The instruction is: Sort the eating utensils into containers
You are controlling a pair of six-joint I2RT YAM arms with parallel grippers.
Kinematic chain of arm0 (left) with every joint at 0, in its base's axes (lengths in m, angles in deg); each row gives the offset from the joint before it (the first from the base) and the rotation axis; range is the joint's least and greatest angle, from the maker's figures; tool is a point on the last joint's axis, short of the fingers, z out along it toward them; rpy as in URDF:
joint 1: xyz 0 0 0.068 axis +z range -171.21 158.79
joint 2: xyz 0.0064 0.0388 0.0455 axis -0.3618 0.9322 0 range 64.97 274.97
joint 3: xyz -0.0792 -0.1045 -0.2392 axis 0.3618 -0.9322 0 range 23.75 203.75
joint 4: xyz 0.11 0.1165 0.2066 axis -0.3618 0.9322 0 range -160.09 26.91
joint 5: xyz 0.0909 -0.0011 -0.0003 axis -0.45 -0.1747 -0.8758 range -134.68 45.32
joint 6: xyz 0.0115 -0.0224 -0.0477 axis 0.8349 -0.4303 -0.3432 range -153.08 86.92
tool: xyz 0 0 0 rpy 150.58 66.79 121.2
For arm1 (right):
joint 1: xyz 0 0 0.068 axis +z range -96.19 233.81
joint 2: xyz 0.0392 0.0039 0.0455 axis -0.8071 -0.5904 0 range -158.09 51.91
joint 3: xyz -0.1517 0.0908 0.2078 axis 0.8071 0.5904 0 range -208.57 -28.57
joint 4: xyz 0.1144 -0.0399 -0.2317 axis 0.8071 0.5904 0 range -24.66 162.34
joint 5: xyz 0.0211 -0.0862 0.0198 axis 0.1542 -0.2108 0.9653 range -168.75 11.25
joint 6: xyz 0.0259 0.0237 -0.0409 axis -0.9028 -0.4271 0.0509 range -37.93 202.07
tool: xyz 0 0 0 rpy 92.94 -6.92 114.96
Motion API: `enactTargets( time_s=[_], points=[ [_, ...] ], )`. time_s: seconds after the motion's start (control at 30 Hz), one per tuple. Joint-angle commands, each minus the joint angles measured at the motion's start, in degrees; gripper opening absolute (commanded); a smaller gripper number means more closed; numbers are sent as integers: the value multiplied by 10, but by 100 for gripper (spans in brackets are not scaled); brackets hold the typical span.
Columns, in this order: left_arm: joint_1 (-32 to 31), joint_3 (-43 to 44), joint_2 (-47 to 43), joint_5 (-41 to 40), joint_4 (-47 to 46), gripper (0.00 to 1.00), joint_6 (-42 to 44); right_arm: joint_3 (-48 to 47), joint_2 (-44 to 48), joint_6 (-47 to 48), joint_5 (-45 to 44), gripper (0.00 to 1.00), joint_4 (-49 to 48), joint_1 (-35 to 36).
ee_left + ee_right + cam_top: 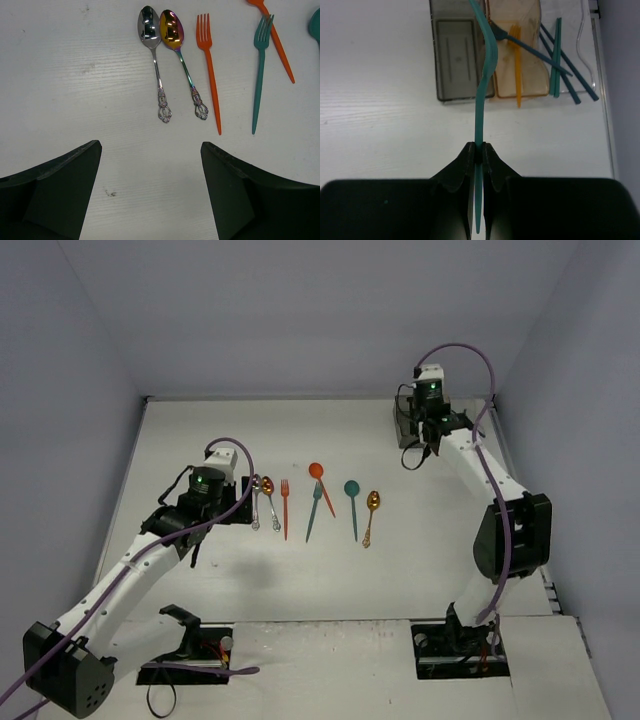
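My right gripper (479, 147) is shut on the handle of a teal utensil (485, 75), seen edge-on and curving up over the seam between the dark grey bin (461, 60) and the orange-tan bin (530, 75). The orange-tan bin holds an orange utensil (517, 65) and a blue-grey fork (535, 50). Teal chopsticks (556, 60) lie across the clear bin (585, 45). My left gripper (151, 145) is open above bare table, just short of a silver spoon (152, 45) and a gold spoon (175, 40). Beside them lie an orange fork (210, 65) and a teal fork (259, 75).
In the top view a row of utensils lies mid-table: an orange spoon (320, 480), a teal spoon (352, 502) and another gold spoon (371, 512). The right arm (470, 455) covers most of the bins near the back right corner. Walls enclose the table on three sides.
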Motion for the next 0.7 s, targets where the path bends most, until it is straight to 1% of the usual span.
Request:
enactTargets(
  time_s=[0.0,0.1,0.2,0.27,0.33,0.53,0.6,0.67],
  points=[
    [-4,7,-12,-13,-20,78,5,-94,-69,112,82,0,13,-55],
    [-7,6,-10,-17,-18,78,6,-143,-124,130,104,0,14,-91],
    [-7,5,-6,-17,-19,78,8,-201,-177,139,125,0,17,-112],
    [-8,7,0,-16,-17,78,8,-219,-196,145,134,0,17,-125],
    [-8,7,5,-18,-17,78,8,-244,-231,149,141,0,19,-134],
    [-9,4,8,-23,-18,78,9,-296,-280,154,139,0,19,-138],
    [-9,5,12,-23,-19,78,9,-305,-292,153,137,3,20,-138],
    [-9,7,18,-23,-19,78,9,-309,-298,153,132,10,20,-138]
  ],
)
